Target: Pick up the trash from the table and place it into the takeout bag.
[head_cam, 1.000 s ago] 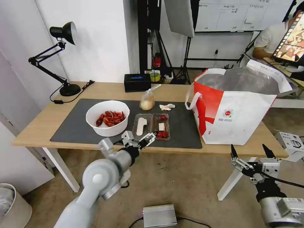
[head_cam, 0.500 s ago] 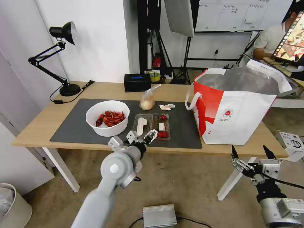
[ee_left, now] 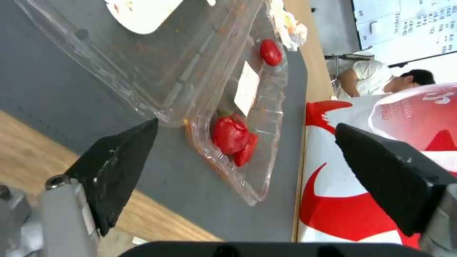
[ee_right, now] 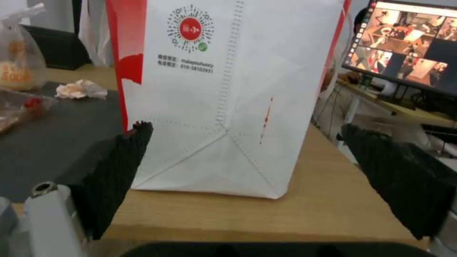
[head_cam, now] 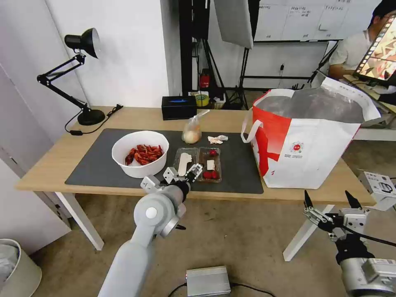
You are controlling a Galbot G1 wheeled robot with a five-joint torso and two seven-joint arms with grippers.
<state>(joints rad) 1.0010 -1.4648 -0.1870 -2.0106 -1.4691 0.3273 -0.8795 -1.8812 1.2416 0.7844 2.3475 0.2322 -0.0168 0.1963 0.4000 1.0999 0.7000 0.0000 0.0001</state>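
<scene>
On the table (head_cam: 53,165), the trash lies on a dark grey mat (head_cam: 95,165): a white bowl (head_cam: 138,170) of red shells, a clear hinged tray (head_cam: 198,156), a knotted clear bag (head_cam: 192,133) and a crumpled tissue (head_cam: 217,139). My left gripper (head_cam: 181,173) is open at the tray's near edge, just above the mat. In the left wrist view the tray (ee_left: 190,71) with red pieces (ee_left: 231,134) lies just beyond the left gripper (ee_left: 246,125). The red-and-white takeout bag (head_cam: 305,152) stands open on the right. My right gripper (head_cam: 330,202) hangs open in front of the table, above the height of its top, facing the bag (ee_right: 228,89).
A black desk lamp (head_cam: 84,41) and a black box (head_cam: 178,107) stand along the table's far side. A silver box (head_cam: 207,280) lies on the floor ahead, a bin (head_cam: 16,268) at the lower left, a white device (head_cam: 379,187) at the right.
My left gripper has moved down a little to the tray's near edge. The right arm has barely moved.
</scene>
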